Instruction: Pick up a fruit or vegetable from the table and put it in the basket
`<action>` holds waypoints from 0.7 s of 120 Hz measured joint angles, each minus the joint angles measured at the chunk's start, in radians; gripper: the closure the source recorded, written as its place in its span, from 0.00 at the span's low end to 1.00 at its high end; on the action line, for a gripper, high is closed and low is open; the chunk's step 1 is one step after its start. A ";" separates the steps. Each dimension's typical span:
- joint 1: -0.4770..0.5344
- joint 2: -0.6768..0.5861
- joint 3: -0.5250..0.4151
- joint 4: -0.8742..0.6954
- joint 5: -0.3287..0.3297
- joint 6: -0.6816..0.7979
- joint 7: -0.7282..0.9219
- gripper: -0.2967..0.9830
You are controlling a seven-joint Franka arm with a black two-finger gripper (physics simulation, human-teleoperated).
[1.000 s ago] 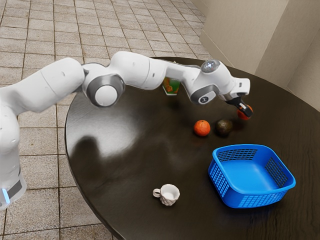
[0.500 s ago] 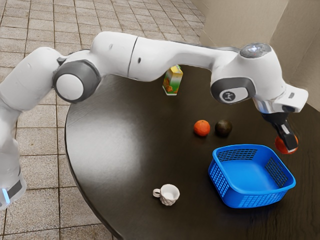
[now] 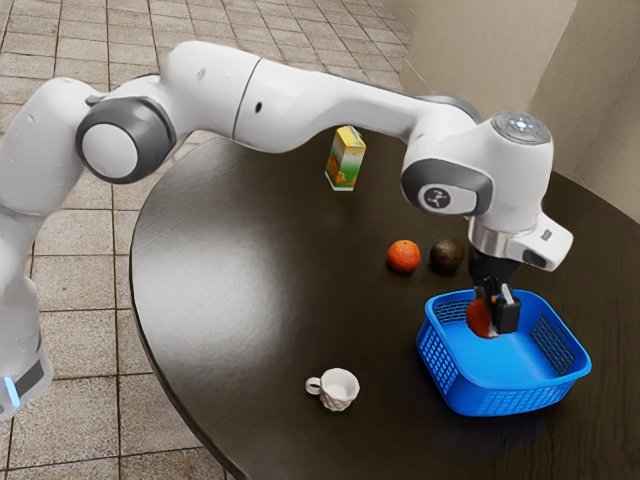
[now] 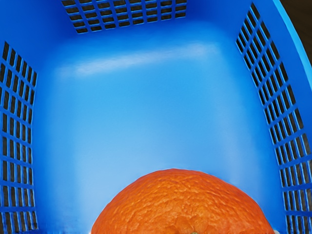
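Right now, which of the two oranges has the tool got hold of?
The held orange is the one at the blue basket, gripped by the tool; the other orange rests on the table beside the dark round fruit.

Pale, speckled square tiles with darker joints cover the floor [image 3: 75,260] at the exterior view's left and top. Plain beige walls [image 3: 480,70] rise at its upper right, one face lighter, the next more shaded. The desk [image 3: 320,300] is round and dark brown, with faint grain, and light lies on it in a soft, whitish sheen.
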 joint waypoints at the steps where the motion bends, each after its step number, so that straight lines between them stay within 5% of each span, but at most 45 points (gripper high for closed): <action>1: 0.000 0.000 0.000 0.000 0.000 -0.001 0.000 0.68; 9: -0.011 0.000 0.000 -0.002 -0.002 -0.010 -0.003 0.67; 18: -0.019 0.020 0.003 0.000 -0.007 -0.017 -0.004 0.50; 36: -0.014 0.019 0.000 0.008 -0.037 -0.035 -0.002 0.35; 57: -0.008 -0.004 0.004 0.012 -0.067 -0.056 0.000 0.27; 84: 0.211 -0.277 0.094 -0.068 -0.135 -0.205 -0.025 0.24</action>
